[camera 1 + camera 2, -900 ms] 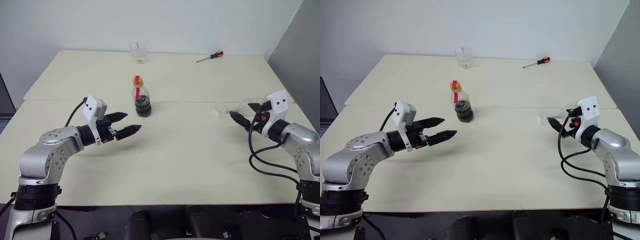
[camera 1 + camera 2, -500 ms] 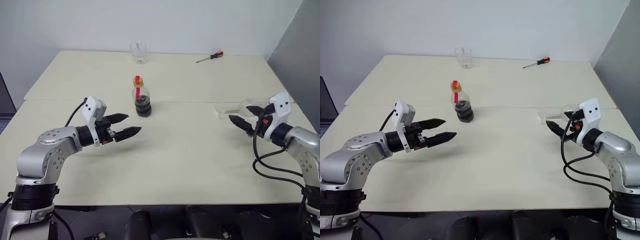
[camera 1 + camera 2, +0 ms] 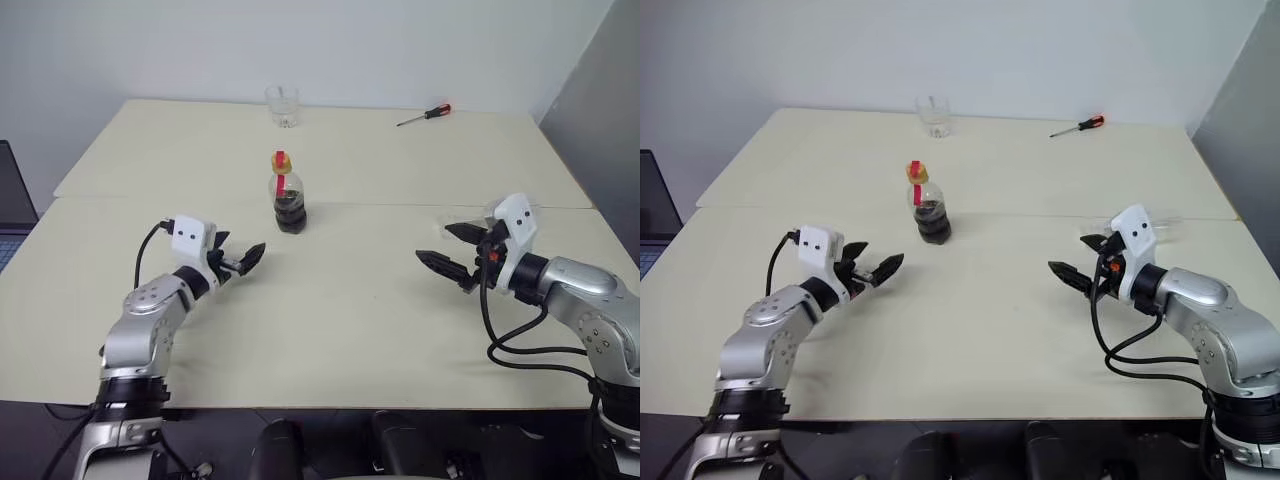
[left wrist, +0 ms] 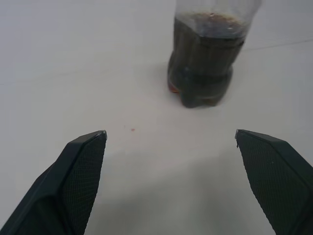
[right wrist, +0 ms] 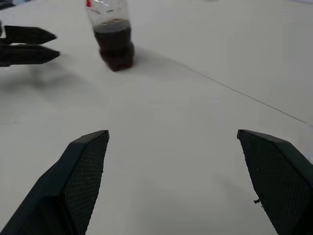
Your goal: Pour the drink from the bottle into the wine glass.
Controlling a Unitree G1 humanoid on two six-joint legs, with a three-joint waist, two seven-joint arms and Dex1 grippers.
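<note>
Standing upright near the middle of a pale cream table [image 3: 330,330], a small squat clear plastic bottle [image 3: 288,195] with a ribbed lower body, red label and yellow-orange screw cap holds dark brown, cola-like drink [image 4: 204,63] in its lower half. The left gripper [image 3: 240,260] hovers just above the tabletop, near the bottle on the robot's left side, its two black fingers spread wide and empty; in the left wrist view the bottle's base stands beyond the fingertips, apart from both. The right gripper [image 3: 445,250] hangs over the table's right half, well apart from the bottle, fingers likewise splayed wide with nothing between them. Just behind that gripper, a clear stemmed wine glass [image 3: 470,215] appears to lie on its side on the table, partly hidden by the wrist. At the far edge sits a short clear stemless tumbler [image 3: 283,105], and to its right a screwdriver [image 3: 424,115] with a red and black handle lies flat. A seam [image 3: 380,205] runs across the tabletop just behind the bottle.
</note>
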